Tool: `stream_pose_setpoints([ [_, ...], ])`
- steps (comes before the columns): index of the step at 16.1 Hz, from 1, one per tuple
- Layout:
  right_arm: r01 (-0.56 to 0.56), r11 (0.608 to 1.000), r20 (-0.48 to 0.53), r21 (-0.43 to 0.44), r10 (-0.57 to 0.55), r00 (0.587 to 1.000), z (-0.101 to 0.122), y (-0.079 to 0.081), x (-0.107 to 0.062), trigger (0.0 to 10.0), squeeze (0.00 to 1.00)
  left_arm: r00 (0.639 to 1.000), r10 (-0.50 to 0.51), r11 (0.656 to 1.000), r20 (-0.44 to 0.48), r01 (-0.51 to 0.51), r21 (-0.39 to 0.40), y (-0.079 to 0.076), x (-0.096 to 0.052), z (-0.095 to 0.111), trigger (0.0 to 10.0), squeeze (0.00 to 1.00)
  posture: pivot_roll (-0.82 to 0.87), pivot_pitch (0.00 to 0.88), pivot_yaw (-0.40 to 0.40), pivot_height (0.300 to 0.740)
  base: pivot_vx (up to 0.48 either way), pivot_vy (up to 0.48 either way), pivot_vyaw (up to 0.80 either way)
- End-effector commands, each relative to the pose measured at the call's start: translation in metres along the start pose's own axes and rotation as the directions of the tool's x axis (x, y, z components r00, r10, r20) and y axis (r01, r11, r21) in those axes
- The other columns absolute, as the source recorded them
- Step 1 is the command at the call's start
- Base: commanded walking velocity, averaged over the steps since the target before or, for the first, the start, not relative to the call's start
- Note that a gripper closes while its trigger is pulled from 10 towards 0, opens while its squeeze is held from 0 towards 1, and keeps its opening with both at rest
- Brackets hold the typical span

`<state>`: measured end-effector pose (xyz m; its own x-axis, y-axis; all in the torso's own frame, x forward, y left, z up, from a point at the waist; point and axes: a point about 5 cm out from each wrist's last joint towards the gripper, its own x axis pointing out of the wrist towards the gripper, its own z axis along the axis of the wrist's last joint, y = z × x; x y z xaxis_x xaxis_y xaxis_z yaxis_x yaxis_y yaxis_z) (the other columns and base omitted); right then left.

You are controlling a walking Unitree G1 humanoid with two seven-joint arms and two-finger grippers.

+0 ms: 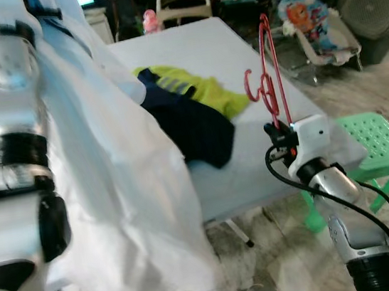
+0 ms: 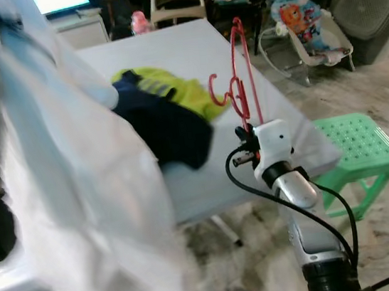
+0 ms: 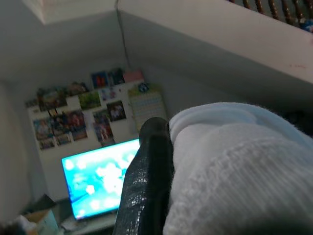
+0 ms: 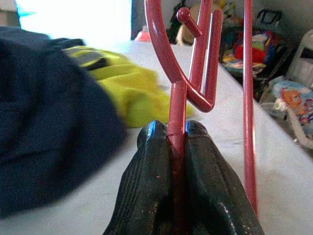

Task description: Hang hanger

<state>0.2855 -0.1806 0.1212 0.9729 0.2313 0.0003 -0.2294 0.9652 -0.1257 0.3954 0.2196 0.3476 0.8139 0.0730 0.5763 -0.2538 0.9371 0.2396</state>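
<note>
One red hanger (image 1: 269,71) stands clenched in the right gripper (image 4: 171,142); the left gripper (image 3: 151,161) presses one white garment (image 1: 123,176), two garments (image 1: 190,110) at ten o'clock.

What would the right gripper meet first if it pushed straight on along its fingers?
Probably the yellow garment on the table. The right gripper, shut on the red hanger, points over the tabletop toward it, though depth is unclear.

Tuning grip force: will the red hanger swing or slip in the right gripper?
Likely stiff: the hanger stands upright from the right gripper. Probably light, being thin rod. It may pivot, since the fingers pinch one narrow, smooth-looking bar.
</note>
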Motion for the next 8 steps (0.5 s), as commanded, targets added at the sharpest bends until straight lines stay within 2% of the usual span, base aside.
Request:
stream_pose_setpoints([
  [1,-0.013,1.000,-0.001,0.002,0.013,1.000,0.001,0.002,0.000,10.0,0.00,0.999,0.025,0.998,0.026,-0.027,0.065,0.018,0.015,0.015,10.0,0.00,-0.03,0.000,0.017,0.740,0.000,0.000,0.00],
  [2,-0.013,1.000,0.000,-0.001,0.013,1.000,0.002,0.001,0.000,10.0,0.00,0.999,0.040,0.995,-0.003,-0.040,0.087,0.024,0.022,0.019,10.0,0.00,-0.04,0.000,0.022,0.740,0.000,0.000,0.00],
  [4,0.000,1.000,0.000,-0.003,0.000,1.000,0.003,-0.004,-0.002,10.0,0.00,0.999,0.054,0.984,0.008,-0.054,0.170,0.029,0.028,0.028,10.0,0.00,-0.04,0.000,0.022,0.740,0.000,0.000,0.00],
  [5,0.008,1.000,-0.001,-0.010,-0.008,1.000,0.003,-0.007,-0.004,10.0,0.00,0.994,0.102,0.968,0.048,-0.110,0.224,0.039,0.034,0.042,10.0,0.00,-0.07,0.000,0.031,0.740,0.000,0.000,0.00],
  [6,0.014,1.000,-0.002,-0.015,-0.015,1.000,0.003,-0.009,-0.008,10.0,0.00,0.984,0.154,0.956,0.087,-0.170,0.237,0.050,0.039,0.056,10.0,0.00,-0.08,0.000,0.032,0.740,0.000,0.000,0.00],
  [8,0.023,0.999,-0.010,-0.023,-0.023,1.000,0.003,-0.013,-0.013,10.0,0.00,0.959,0.206,0.909,0.196,-0.261,0.325,0.063,0.046,0.086,10.0,0.00,-0.10,0.000,0.030,0.740,0.000,0.000,0.00],
])
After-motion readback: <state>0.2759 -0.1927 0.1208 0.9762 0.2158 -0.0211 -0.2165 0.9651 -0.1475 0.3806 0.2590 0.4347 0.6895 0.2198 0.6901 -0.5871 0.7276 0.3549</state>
